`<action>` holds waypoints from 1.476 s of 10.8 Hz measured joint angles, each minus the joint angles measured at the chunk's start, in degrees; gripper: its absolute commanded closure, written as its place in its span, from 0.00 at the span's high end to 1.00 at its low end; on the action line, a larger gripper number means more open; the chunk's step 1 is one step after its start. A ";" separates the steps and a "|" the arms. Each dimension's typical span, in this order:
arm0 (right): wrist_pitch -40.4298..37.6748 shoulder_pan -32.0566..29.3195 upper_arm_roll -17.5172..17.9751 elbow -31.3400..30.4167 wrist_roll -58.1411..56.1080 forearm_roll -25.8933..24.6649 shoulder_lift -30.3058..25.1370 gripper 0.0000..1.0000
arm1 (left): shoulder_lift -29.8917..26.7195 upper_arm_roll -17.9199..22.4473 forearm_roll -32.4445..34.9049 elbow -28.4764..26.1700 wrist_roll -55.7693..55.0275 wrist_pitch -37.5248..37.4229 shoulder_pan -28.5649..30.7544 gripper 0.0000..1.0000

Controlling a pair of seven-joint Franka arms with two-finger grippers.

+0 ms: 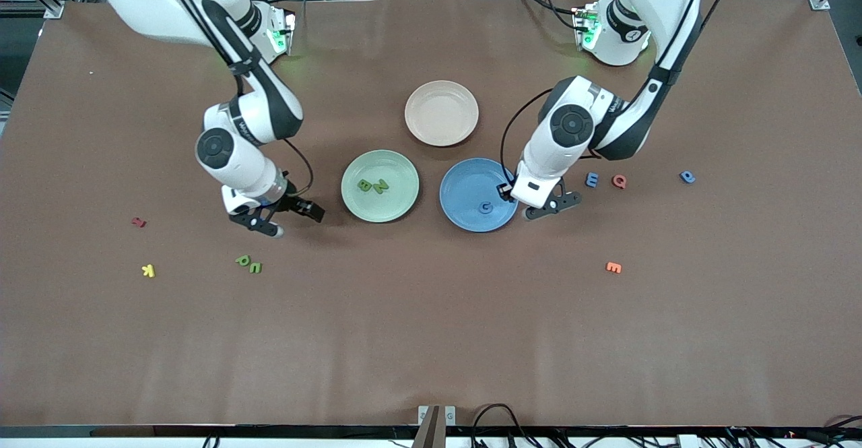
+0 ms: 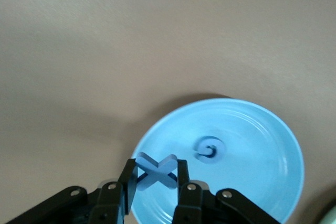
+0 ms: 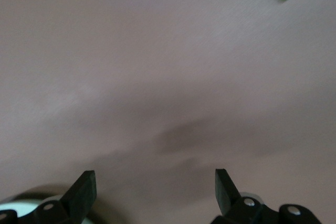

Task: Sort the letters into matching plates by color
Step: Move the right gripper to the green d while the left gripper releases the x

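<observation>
A blue X (image 2: 156, 171) is pinched between the left gripper's (image 2: 156, 182) fingers over the rim of the blue plate (image 1: 465, 195), where a blue G (image 1: 485, 207) lies. Green N (image 1: 380, 186) and B (image 1: 365, 185) sit in the green plate (image 1: 357, 205). The right gripper (image 3: 155, 188) – jaws wide, empty – hangs over bare table near green P (image 1: 243, 260) and U (image 1: 255, 267); its fingertips are visible at the bottom of its wrist view.

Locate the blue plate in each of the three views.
Front view: the blue plate sits mid-table, beside the green plate, under the left hand.
Left wrist view: blue plate fills the lower part, beneath the held blue X.
Right wrist view: not in it.
Shared landmark: the blue G in the plate.
</observation>
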 measured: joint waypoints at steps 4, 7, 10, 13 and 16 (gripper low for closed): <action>-5.45 -6.16 -1.11 3.92 -1.42 -7.76 1.29 1.00 | 2.39 1.59 -0.01 2.78 -5.65 -0.02 -5.20 0.00; -5.45 -6.61 -2.65 9.27 -1.42 -9.89 6.62 1.00 | 4.20 1.69 -0.01 4.61 -5.82 -0.02 -6.13 1.00; -5.45 -6.70 -3.85 13.48 -1.42 -11.10 10.04 1.00 | 5.30 2.10 -0.01 6.60 -5.94 -0.03 -6.11 1.00; -5.46 -7.05 -4.94 15.00 -1.43 -12.32 11.32 1.00 | 5.34 2.26 -0.01 6.97 -6.10 -0.06 -6.09 1.00; -5.46 -8.33 -5.13 15.69 -1.78 -13.46 11.94 1.00 | 5.18 2.38 -0.02 7.61 -6.11 -2.51 -4.85 1.00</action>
